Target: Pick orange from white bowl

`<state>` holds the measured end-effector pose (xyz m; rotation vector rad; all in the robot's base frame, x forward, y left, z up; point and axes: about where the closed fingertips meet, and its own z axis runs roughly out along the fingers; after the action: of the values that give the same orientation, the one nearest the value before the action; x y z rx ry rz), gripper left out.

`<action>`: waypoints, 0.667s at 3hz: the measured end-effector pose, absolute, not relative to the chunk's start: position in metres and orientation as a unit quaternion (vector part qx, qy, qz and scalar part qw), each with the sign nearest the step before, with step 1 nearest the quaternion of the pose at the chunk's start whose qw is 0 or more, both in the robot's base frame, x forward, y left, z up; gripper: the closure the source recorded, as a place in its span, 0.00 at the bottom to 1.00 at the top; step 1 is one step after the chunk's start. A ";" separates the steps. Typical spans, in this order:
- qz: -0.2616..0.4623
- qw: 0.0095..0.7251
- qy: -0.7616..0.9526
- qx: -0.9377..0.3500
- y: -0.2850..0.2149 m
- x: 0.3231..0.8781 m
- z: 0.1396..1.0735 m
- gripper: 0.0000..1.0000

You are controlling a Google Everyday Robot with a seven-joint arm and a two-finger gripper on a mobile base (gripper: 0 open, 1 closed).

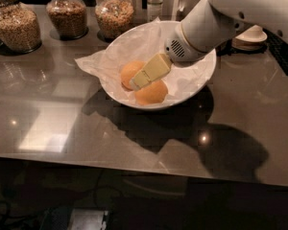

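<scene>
The white bowl [204,83] sits on the grey counter, lined with crumpled white paper [93,63]. Two oranges lie in it: one at the left [129,72] and one at the front [152,94]. My gripper [138,82] reaches down into the bowl from the upper right on a white arm. Its pale yellow fingers [151,71] lie over the gap between the two oranges, with the tips against the left orange. The fingers cover part of both fruits.
Three glass jars of grain stand along the back: left [17,25], middle [67,13], right [114,13]. A small white upturned dish [252,35] sits at the back right. The counter's front edge runs across the lower part of the view.
</scene>
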<state>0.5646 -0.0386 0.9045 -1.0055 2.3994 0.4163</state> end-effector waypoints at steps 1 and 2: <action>0.144 0.250 0.891 -0.350 -0.042 0.563 0.890 0.00; 0.128 0.268 0.895 -0.334 -0.041 0.559 0.880 0.00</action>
<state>0.5595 -0.0410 0.8802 -0.9007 2.4137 0.3448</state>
